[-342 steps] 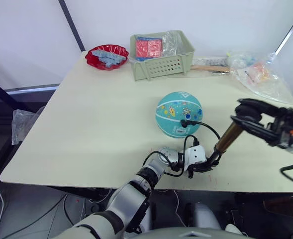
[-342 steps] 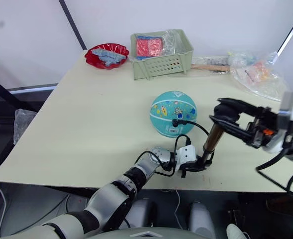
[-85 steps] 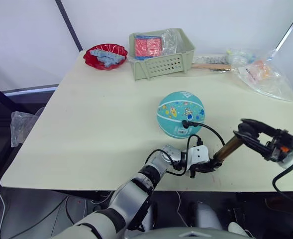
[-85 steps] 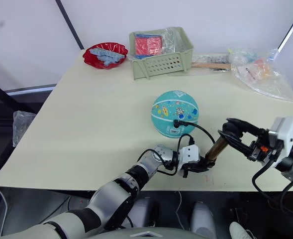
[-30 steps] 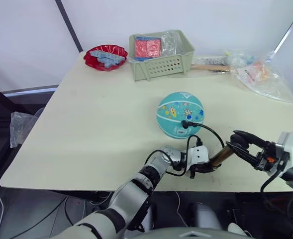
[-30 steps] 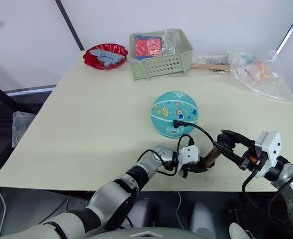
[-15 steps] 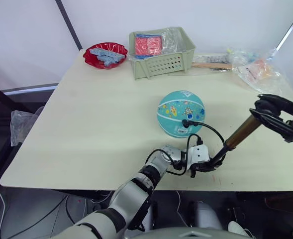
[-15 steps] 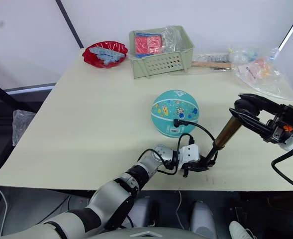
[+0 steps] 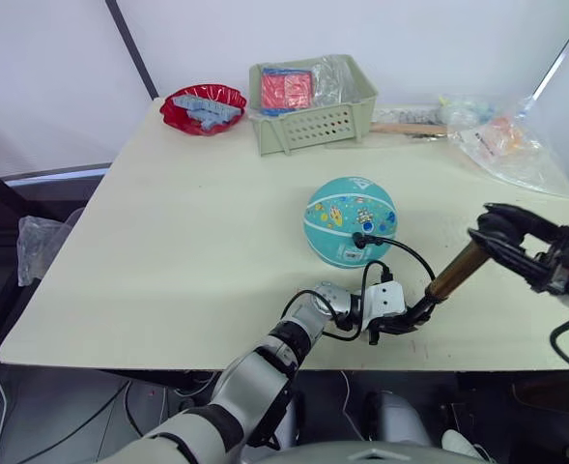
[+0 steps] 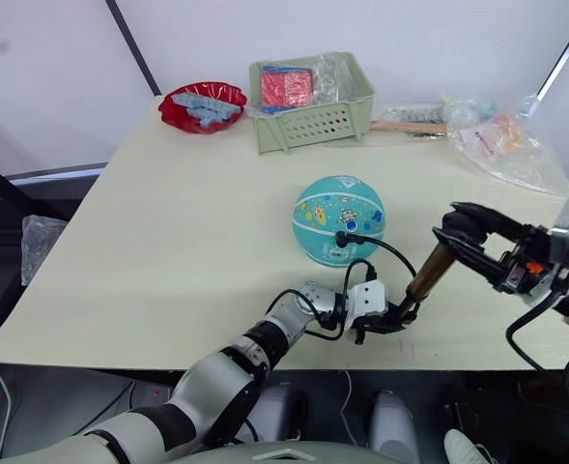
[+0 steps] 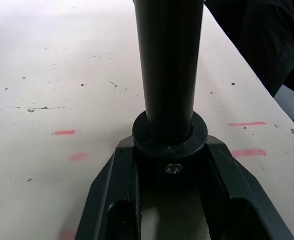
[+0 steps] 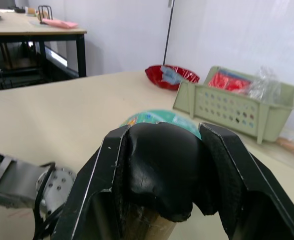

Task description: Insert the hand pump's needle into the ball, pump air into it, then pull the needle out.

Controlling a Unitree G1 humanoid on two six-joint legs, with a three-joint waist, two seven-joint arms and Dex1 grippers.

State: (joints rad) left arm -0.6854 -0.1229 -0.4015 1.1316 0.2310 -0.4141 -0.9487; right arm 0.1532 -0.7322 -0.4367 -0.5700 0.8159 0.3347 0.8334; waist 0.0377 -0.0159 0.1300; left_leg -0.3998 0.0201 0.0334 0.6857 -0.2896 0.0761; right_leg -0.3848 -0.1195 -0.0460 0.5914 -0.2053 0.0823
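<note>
Cream table (image 9: pixel 187 222) | our left gripper (image 9: pixel 403 322) clamps the hand pump (image 9: pixel 455 273) base | our right gripper (image 9: pixel 504 227) grips its handle | barrel slants up-right between them | needle (image 9: pixel 358 239) in ball (image 9: pixel 351 220), just beyond left gripper.

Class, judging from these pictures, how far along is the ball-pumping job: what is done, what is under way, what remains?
Done: the needle fitting sits in the ball, with the hose looping back to the hand pump.
In hand: the left claw clamps the pump's base on the table, and the right claw grips the handle with the barrel drawn out, mid-pumping.
Left: finish pumping and pull the needle out.
</note>
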